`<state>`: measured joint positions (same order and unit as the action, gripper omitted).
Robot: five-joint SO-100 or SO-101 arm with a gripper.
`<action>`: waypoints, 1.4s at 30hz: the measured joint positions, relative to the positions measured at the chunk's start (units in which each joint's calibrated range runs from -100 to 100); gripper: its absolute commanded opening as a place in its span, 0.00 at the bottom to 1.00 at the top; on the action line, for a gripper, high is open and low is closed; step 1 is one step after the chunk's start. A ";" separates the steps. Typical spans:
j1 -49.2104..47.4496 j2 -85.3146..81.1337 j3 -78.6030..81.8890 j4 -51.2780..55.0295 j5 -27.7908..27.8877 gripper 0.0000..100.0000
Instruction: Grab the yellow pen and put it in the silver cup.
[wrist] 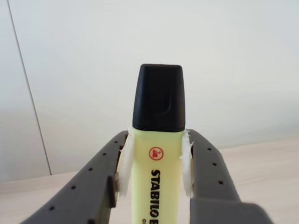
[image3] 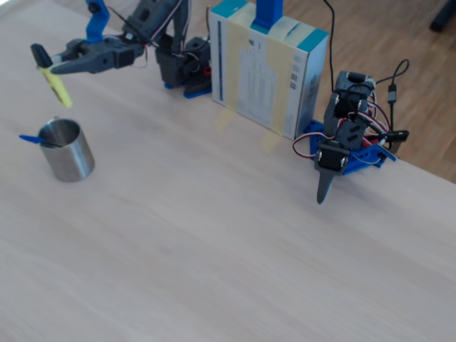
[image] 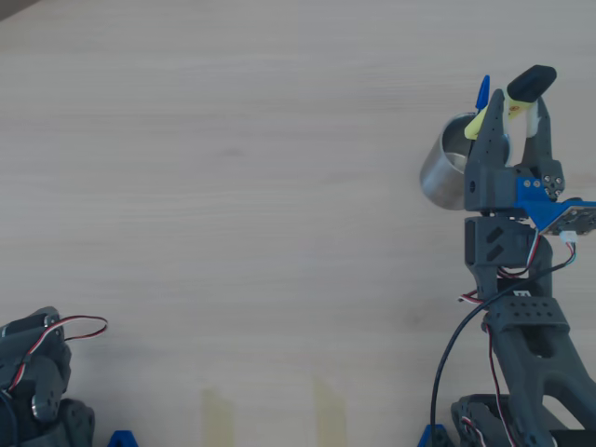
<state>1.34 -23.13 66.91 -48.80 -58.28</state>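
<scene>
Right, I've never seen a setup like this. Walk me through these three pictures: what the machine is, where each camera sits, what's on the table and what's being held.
The machine is a small robot arm bolted to a wooden table. Its gripper has two jaws, and they are shut on a yellow pen, a chunky highlighter with a black cap.

One picture looks straight down from above. One comes from a camera riding on the arm's wrist, so the pen fills it, pinched between white pads. The third is from a camera standing off to the side.

In the side view the pen hangs tilted, above a silver cup and not yet inside it. A thin blue pen already sticks out of the cup. Also there: a cardboard box and a second, idle arm.
</scene>
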 measured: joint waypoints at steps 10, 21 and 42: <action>-0.50 4.17 0.00 -0.67 0.00 0.09; -1.17 10.09 0.00 -0.67 0.00 0.09; -1.17 16.59 0.00 -13.54 0.00 0.09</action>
<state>0.17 -6.54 66.91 -62.34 -58.28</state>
